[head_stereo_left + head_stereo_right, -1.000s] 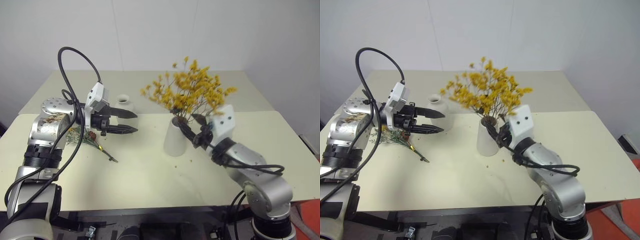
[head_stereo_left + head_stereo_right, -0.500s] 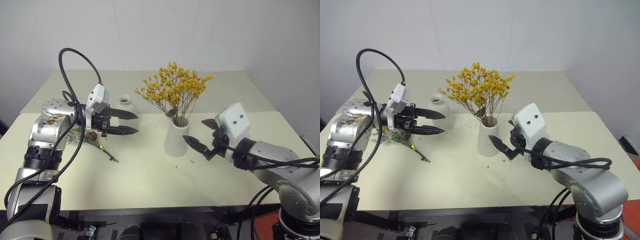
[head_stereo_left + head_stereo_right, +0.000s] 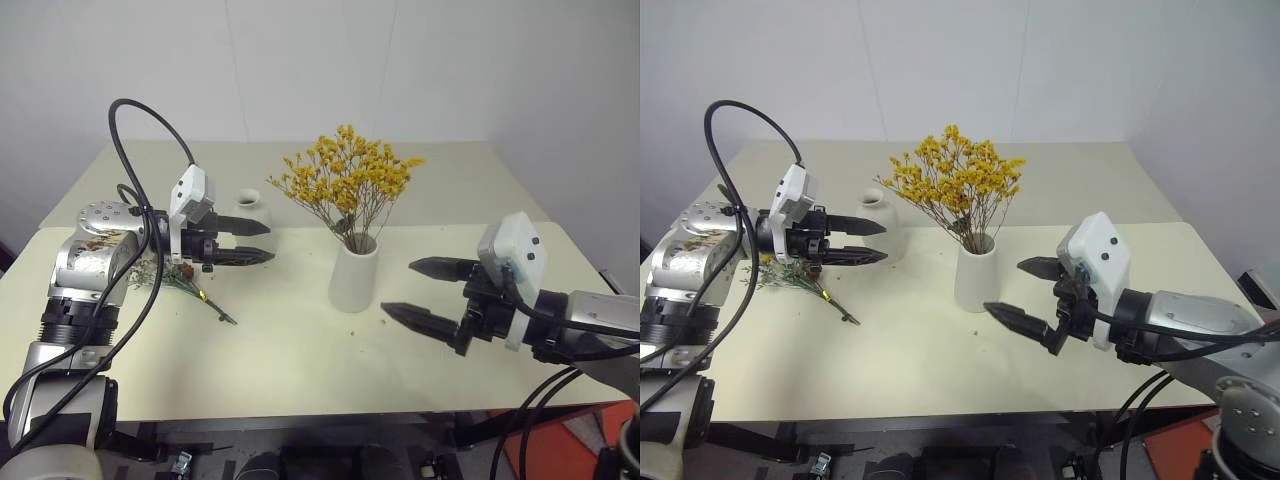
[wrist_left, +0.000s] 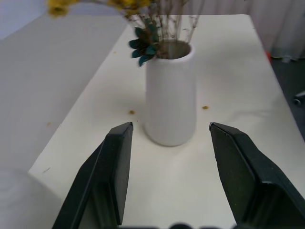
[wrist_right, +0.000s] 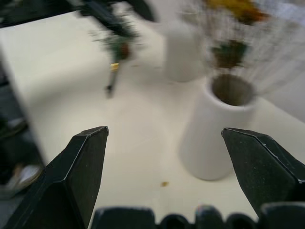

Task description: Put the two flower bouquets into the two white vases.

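Note:
The yellow bouquet (image 3: 345, 183) stands upright in the tapered white vase (image 3: 353, 281) at the middle of the table. My right gripper (image 3: 398, 287) hovers open just right of that vase, pointing at it with nothing between its fingers. The bottle-shaped white vase (image 3: 248, 209) stands empty further left, partly behind my left gripper (image 3: 271, 241). That gripper is open and points right toward the tapered vase (image 4: 170, 95). The grey-green sprig bunch (image 3: 182, 280) lies flat on the table under my left hand. The right wrist view shows the sprig bunch (image 5: 114, 43) beyond the vase (image 5: 214, 129).
The cream table (image 3: 300, 360) has bare surface in front of the vases. A second table (image 3: 460, 170) adjoins it at the back, against a white wall. A few small crumbs (image 4: 130, 112) lie around the tapered vase's foot.
My right gripper has let go of the yellow bouquet's stems, opened wide and drawn back to the right of the vase. The bouquet now stands upright. My left gripper stayed in place.

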### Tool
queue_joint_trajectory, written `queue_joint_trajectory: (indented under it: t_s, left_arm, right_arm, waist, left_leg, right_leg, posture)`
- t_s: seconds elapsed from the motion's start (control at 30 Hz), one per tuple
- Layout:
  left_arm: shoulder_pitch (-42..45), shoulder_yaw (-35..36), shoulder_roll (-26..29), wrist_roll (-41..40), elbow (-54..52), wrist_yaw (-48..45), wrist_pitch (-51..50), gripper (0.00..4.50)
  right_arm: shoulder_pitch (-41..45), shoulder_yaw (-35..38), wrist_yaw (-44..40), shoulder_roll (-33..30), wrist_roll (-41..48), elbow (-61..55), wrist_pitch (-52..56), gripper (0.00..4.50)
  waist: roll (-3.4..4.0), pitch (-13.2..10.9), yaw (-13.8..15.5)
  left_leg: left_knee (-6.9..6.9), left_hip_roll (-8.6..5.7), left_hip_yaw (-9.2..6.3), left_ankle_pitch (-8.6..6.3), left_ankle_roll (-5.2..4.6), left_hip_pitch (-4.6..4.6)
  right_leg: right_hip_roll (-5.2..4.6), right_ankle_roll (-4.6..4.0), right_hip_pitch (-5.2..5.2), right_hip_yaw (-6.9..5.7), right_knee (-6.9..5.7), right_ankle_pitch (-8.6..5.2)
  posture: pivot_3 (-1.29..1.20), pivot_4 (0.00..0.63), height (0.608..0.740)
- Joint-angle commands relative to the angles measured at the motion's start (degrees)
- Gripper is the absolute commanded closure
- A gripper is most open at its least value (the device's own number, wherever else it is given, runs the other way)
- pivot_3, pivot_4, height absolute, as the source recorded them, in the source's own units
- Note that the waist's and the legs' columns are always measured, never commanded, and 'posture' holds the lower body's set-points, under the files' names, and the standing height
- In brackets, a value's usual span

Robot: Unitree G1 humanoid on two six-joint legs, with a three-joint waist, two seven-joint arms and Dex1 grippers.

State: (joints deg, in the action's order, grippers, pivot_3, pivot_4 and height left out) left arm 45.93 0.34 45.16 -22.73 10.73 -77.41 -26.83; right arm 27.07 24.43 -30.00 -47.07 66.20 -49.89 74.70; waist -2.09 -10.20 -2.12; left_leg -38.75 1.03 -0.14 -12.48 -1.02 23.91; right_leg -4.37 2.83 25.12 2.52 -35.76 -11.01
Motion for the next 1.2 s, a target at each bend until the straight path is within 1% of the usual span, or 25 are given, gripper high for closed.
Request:
queue_joint_trajectory:
  t_s: [0.03, 0.13, 0.2, 0.27, 0.33, 0.43, 0.57, 0.63, 0.73, 0.8, 0.87, 0.93, 0.97, 1.0, 1.07, 1.13, 1.2]
  left_arm:
    - [-1.4, 2.7, 2.3, 0.4, -5.2, 6.6, -5.6, 1.72]
    - [-5.6, 5.3, 3.7, -1.6, -11.5, 11.6, -12.4, 1.72]
    - [-8.6, 7.1, 3.9, -2.6, -16.6, 16.5, -18.9, 1.72]
    - [-11.4, 9.2, 3.2, -3.7, -21.8, 21.7, -24.9, 1.72]
    - [-12.7, 11.3, 1.0, -4.5, -26.3, 28.8, -32.9, 1.72]
    - [-12.4, 12.1, -2.5, -2.9, -31.7, 39.4, -43.6, 1.72]
    - [-8.9, 14.7, -6.3, -2.8, -34.9, 47.2, -55.5, 1.72]
    - [-5.9, 15.2, -8.3, -1.4, -35.2, 51.6, -62.0, 1.72]
    - [-2.9, 16.2, -12.8, 0.0, -34.2, 61.1, -65.7, 1.72]
    - [-2.6, 14.1, -13.2, 0.0, -33.6, 66.5, -65.7, 1.72]
    - [-0.6, 16.1, -18.8, 1.6, -32.2, 75.4, -65.7, 1.72]
    - [1.1, 18.4, -23.3, 2.0, -30.7, 82.4, -65.7, 1.72]
    - [3.2, 21.8, -28.8, 4.7, -30.9, 88.0, -65.7, 1.72]
    - [4.8, 24.4, -32.7, 6.3, -31.0, 92.3, -65.7, 1.72]
    - [10.8, 33.1, -43.4, 12.2, -31.7, 102.3, -65.7, 1.72]
    - [16.3, 39.3, -50.7, 17.0, -32.4, 108.9, -65.7, 1.72]
    - [19.8, 42.8, -55.1, 21.2, -33.2, 112.6, -65.7, 1.72]
  right_arm:
    - [5.6, -0.4, -2.8, -6.1, 6.4, 4.2, -2.0, 0.03]
    - [14.8, -5.6, -4.3, -13.2, 11.8, 12.7, 1.7, 0.03]
    - [19.8, -8.9, -4.1, -14.2, 13.9, 17.7, 2.3, 0.03]
    - [23.1, -11.9, -4.9, -14.1, 13.5, 19.9, 1.7, 0.03]
    - [25.6, -15.7, -5.2, -13.0, 12.3, 20.9, 1.5, 0.03]
    - [28.9, -20.6, -4.0, -9.9, 11.2, 23.0, 2.3, 0.03]
    - [31.4, -23.9, -2.8, -7.0, 11.1, 25.8, 4.0, 0.03]
    - [32.7, -25.0, -1.5, -5.0, 12.1, 28.0, 5.3, 0.03]
    - [34.4, -26.1, -0.5, -2.3, 12.6, 30.0, 6.8, 0.03]
    - [35.2, -27.0, -0.6, -0.7, 12.3, 31.0, 7.7, 0.03]
    - [35.9, -27.8, -1.1, 0.5, 11.5, 32.0, 8.4, 0.03]
    - [36.2, -28.3, -1.4, 1.2, 10.6, 32.6, 8.8, 0.03]
    - [36.5, -28.5, -1.4, 1.9, 10.2, 33.4, 9.1, 0.03]
    - [36.7, -28.6, -1.4, 2.4, 9.8, 34.1, 9.3, 0.03]
    - [37.3, -29.5, -1.5, 3.7, 8.0, 35.3, 9.2, 0.03]
    - [37.9, -30.2, -2.2, 4.7, 6.3, 36.4, 9.3, 0.03]
    - [38.8, -30.7, -3.1, 5.6, 5.1, 37.7, 9.7, 0.03]
  waist:
    - [0.01, 0.0, -0.2]
    - [0.03, 0.0, -0.3]
    - [-0.01, 0.0, -0.4]
    - [-0.03, -0.1, -0.3]
    - [-0.03, -0.1, -0.2]
    - [-0.04, -0.1, 0.2]
    - [-0.09, -0.1, 0.5]
    - [-0.12, -0.1, 0.7]
    - [-0.12, -0.1, 1.0]
    - [-0.12, -0.1, 1.1]
    - [-0.12, -0.1, 1.1]
    - [-0.14, -0.1, 1.4]
    - [-0.15, -0.1, 1.5]
    - [-0.16, -0.1, 1.6]
    - [-0.33, -0.1, 1.9]
    - [-0.35, -0.1, 2.0]
    - [-0.36, -0.1, 1.3]
  left_leg:
    - [0.00, 0.00, 0.01, 0.00, 0.00, -0.02]
    - [0.05, 0.02, 0.09, 0.00, 0.00, -0.14]
    - [0.10, 0.06, 0.10, -0.01, 0.01, -0.17]
    - [0.13, 0.08, 0.08, -0.01, 0.01, -0.15]
    - [0.15, 0.06, 0.08, -0.01, 0.01, -0.13]
    - [0.12, 0.03, 0.06, -0.01, 0.01, -0.11]
    - [0.11, 0.01, 0.03, -0.01, 0.01, -0.11]
    - [0.11, 0.00, 0.03, -0.01, 0.01, -0.10]
    - [0.10, -0.03, 0.01, -0.01, 0.01, -0.12]
    - [0.11, -0.03, 0.01, -0.01, 0.01, -0.12]
    - [0.11, -0.02, 0.01, -0.01, 0.02, -0.11]
    - [0.10, -0.05, -0.01, -0.01, 0.02, -0.12]
    - [0.07, -0.06, -0.04, -0.01, 0.02, -0.11]
    - [0.07, -0.06, -0.04, -0.01, 0.02, -0.10]
    - [0.03, -0.08, -0.08, -0.01, 0.03, -0.04]
    - [0.02, -0.13, -0.08, -0.02, 0.04, 0.05]
    - [0.00, -0.16, -0.08, -0.03, 0.06, 0.17]
  right_leg:
    - [-0.01, 0.04, 0.00, 0.01, 0.00, -0.03]
    - [-0.02, 0.05, -0.05, 0.07, 0.03, -0.04]
    - [-0.01, -0.04, -0.04, 0.07, 0.04, -0.09]
    - [0.00, -0.07, -0.02, 0.04, 0.04, -0.11]
    - [-0.01, -0.06, 0.01, 0.05, 0.05, -0.11]
    - [-0.01, -0.03, 0.00, 0.04, 0.02, -0.11]
    - [-0.01, -0.05, -0.01, 0.03, 0.00, -0.10]
    - [-0.01, -0.12, 0.00, 0.03, -0.01, -0.05]
    - [0.00, -0.15, -0.01, 0.02, -0.02, -0.03]
    - [-0.02, -0.33, -0.01, 0.03, -0.03, 0.08]
    - [-0.01, -0.36, 0.00, 0.03, -0.02, 0.10]
    - [-0.04, -0.36, 0.00, 0.03, -0.07, 0.11]
    - [-0.04, -0.36, -0.02, 0.01, -0.07, 0.12]
    - [-0.04, -0.36, -0.02, 0.00, -0.07, 0.12]
    - [-0.06, -0.33, -0.06, -0.06, 0.02, 0.15]
    - [-0.09, -0.29, -0.05, -0.07, 0.10, 0.20]
    - [-0.10, -0.25, 0.02, -0.05, 0.16, 0.23]
  posture:
    - [0.00, 0.150, 0.740]
    - [0.00, 0.150, 0.740]
    - [0.00, 0.150, 0.740]
    - [0.00, 0.150, 0.740]
    - [0.00, 0.150, 0.740]
    - [0.00, 0.150, 0.740]
    - [0.00, 0.150, 0.740]
    - [0.00, 0.150, 0.740]
    - [0.00, 0.150, 0.740]
    - [0.00, 0.150, 0.740]
    - [0.00, 0.150, 0.740]
    - [0.00, 0.150, 0.740]
    - [0.00, 0.150, 0.740]
    - [0.00, 0.150, 0.740]
    - [0.00, 0.150, 0.740]
    - [0.00, 0.150, 0.740]
    - [0.00, 0.150, 0.740]
